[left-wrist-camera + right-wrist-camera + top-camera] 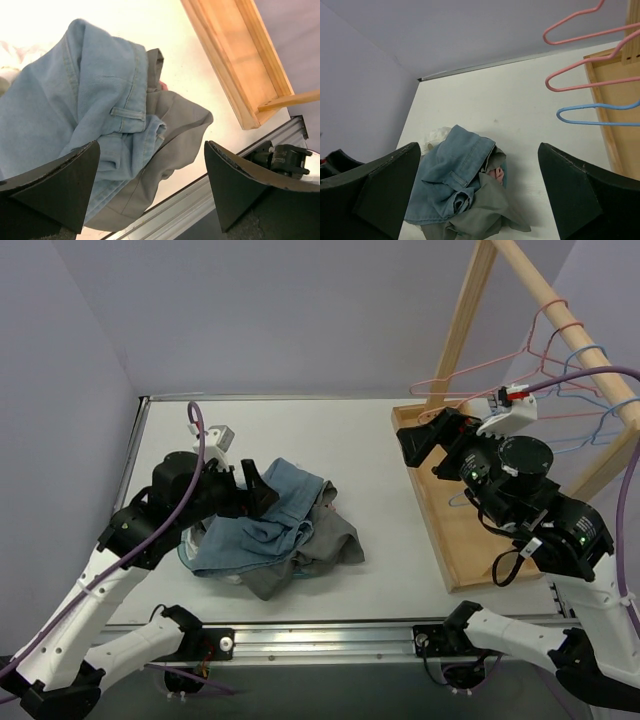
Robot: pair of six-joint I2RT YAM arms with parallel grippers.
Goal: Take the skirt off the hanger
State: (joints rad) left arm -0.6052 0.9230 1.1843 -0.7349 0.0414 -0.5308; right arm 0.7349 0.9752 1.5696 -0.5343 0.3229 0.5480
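Left end effector (258, 485) and right end effector (425, 438) both gape apart. The left should probably rise straight, without snagging the skirt (262, 515) near the surface's (380, 500) left edge.

A grey garment (335, 538) is lying crumpled on the white desk (300, 430) just ahead of the left tool (260, 487). A wooden rack (462, 320) is standing on it just beyond the right tool (420, 437).

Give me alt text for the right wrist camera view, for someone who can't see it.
A light blue denim garment lies crumpled over a grey garment on the white table. Two pink hangers and one blue hanger hang bare at upper right. The right gripper frames the view, jaws open.
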